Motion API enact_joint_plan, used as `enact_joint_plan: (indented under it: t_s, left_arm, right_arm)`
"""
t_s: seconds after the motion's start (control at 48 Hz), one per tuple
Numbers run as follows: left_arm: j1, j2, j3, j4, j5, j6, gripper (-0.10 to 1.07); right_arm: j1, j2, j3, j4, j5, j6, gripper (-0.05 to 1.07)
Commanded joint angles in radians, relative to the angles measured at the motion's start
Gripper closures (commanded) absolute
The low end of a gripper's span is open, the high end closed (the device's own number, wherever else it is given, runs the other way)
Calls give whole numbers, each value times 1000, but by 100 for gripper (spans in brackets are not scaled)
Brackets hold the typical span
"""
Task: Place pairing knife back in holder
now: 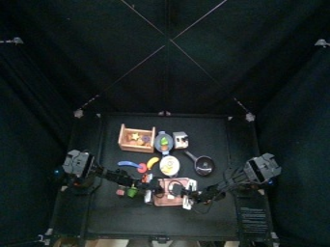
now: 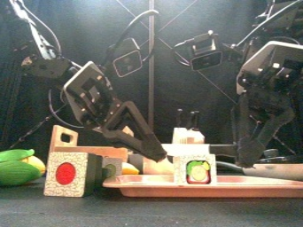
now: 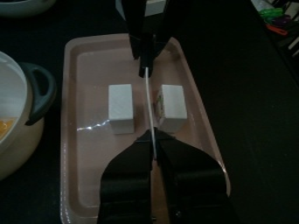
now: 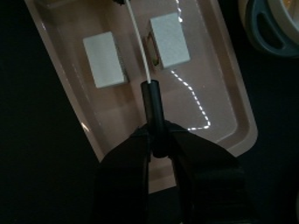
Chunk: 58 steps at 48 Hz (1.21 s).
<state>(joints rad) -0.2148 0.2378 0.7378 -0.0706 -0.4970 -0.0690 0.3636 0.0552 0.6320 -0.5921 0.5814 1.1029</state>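
Note:
The paring knife [image 3: 149, 105] has a black handle [image 4: 146, 96] and a thin blade, and hangs over the pink tray [image 3: 87, 175]. My left gripper [image 3: 152, 156] is shut on the blade end. My right gripper [image 4: 149, 140] is shut on the handle, opposite the left one. In the front view, a pale wooden knife holder [image 2: 187, 137] with black handles sticking up stands behind the tray [image 2: 236, 184], between the two arms. The knife itself is visible in that view.
Two white blocks [image 3: 121, 103] [image 3: 174, 101] lie on the tray under the knife. A white pot [image 3: 21, 96] stands beside the tray. In the front view, a block with a red circle [image 2: 67, 173] and green toy food [image 2: 14, 167] are at the left.

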Motion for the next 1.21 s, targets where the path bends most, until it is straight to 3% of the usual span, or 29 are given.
enact_joint_plan:
  t_s: [0.0,0.208,0.333,0.417,0.708,0.958,1.188]
  left_arm:
    - [-15,-34,-15,6,-8,-2,55]
    - [-15,-55,-18,3,-15,-6,48]
    - [-12,-87,-9,-2,-17,-6,23]
    - [-8,-123,9,0,-20,-2,14]
    - [86,-327,163,-3,-126,-5,14]
    - [189,-472,236,0,-130,-2,14]
    - [259,-600,301,11,-123,-2,14]
  right_arm:
    - [-9,-38,-28,-8,3,3,53]
    - [-8,-61,-38,-9,3,2,53]
    - [-8,-87,-38,-5,14,5,53]
    - [-8,-121,-41,25,61,5,53]
    - [-18,-202,-57,147,163,5,53]
    - [-77,-264,-112,225,276,5,53]
    - [-209,-316,-189,434,414,5,53]
